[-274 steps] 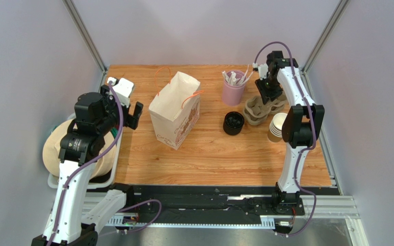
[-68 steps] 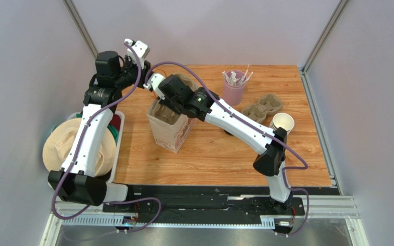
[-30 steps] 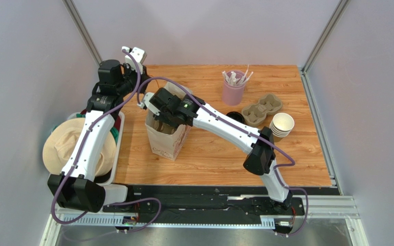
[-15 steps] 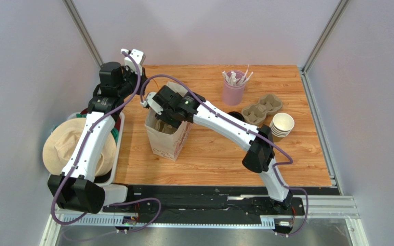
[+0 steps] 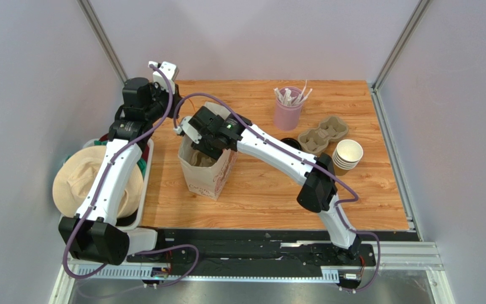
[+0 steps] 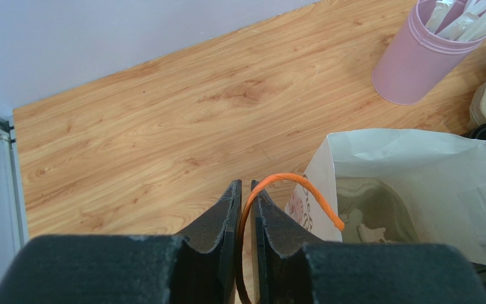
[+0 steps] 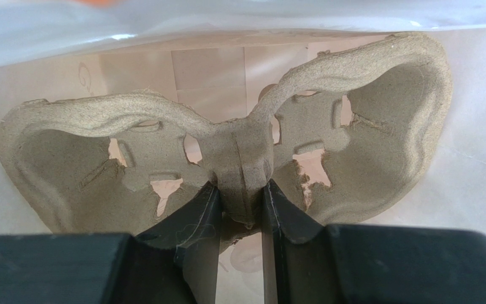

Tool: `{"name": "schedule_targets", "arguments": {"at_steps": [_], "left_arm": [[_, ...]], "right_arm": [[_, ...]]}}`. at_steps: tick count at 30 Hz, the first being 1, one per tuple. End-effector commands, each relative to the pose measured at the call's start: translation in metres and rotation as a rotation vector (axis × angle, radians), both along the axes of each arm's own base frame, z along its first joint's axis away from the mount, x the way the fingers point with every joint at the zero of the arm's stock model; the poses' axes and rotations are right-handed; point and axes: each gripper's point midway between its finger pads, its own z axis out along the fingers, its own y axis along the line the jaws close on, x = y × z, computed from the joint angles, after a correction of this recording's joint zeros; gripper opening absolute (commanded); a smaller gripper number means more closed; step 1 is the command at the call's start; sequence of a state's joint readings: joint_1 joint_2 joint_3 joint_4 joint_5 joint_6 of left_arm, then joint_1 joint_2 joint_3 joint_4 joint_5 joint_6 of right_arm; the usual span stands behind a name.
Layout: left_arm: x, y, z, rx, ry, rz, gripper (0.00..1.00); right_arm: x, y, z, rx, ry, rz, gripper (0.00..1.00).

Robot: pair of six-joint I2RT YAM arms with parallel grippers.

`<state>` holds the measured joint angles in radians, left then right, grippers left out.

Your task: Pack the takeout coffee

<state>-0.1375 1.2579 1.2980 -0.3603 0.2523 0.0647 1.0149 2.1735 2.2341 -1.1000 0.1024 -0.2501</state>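
Coffee point(image 5: 288, 143) is in neither pincer; it stands lidded on the table point(image 5: 258, 190) near the bag point(image 5: 204, 174), on the side where the right arm is bolted, half hidden behind that arm.

The right pincer point(image 7: 239, 196) is down in the bag's mouth, its jaws pinching the middle rib of a pulp carrier point(image 7: 353, 145), which hangs upright with white paper behind it. Whether the carrier touches the bag's bottom I cannot tell. The left pincer point(image 6: 245, 190) is pressed on the orange handle point(image 6: 290, 180) at the bag's far-left rim and seems to hold the mouth open.

Beyond the bag, past the coffee, a second carrier point(image 5: 321, 134) lies on the table, with a pink cup point(image 5: 288, 109) behind it and stacked cups point(image 5: 347, 155) beside it.

As I read it, the packing is at an early to middle stage: the bag stands open and the carrier is going in, but the coffee itself is untouched. Left to do is to seat and release the carrier, fetch the coffee, lower it into the bag upright, preferably into a carrier well, and let go of the handle.
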Motion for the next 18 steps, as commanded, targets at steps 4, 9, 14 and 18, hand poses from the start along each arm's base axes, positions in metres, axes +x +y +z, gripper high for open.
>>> {"name": "schedule_targets", "arguments": {"at_steps": [4,9,14,18], "left_arm": [[-0.004,-0.001,0.019,-0.028,-0.059,0.003,0.19],[-0.005,-0.001,0.018,-0.027,-0.058,0.001,0.19],[-0.005,-0.001,0.018,-0.027,-0.058,-0.001,0.19],[-0.005,-0.002,0.017,-0.029,-0.052,-0.003,0.19]], "right_arm": [[-0.004,0.005,-0.005,0.018,0.043,0.011,0.24],[-0.004,0.006,-0.009,0.016,0.056,0.011,0.24],[-0.003,0.006,-0.012,0.011,0.06,0.011,0.24],[-0.002,0.006,-0.012,0.009,0.058,0.013,0.25]]}}
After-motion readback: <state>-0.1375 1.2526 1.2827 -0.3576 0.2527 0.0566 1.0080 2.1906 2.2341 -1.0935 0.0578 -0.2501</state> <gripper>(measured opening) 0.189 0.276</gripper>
